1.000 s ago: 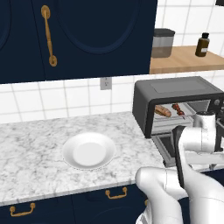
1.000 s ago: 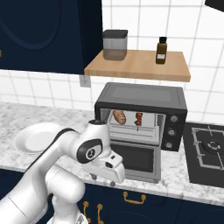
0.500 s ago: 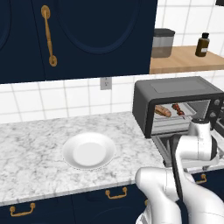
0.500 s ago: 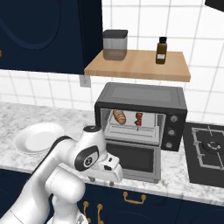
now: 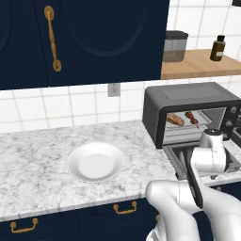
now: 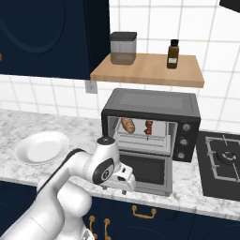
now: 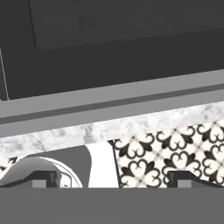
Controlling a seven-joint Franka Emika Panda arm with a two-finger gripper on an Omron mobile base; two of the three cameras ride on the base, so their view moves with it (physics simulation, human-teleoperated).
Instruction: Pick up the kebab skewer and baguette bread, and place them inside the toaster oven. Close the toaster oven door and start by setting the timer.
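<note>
From the left, the baguette bread and kebab skewer lie inside the toaster oven; from the right, its toaster oven door hangs open; the hand view shows the gripper fingers spread wide, holding nothing.

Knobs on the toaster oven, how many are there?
3. They sit in a column on the toaster oven's right side: top knob, middle knob, bottom knob. None seem hidden in the right base view.
</note>
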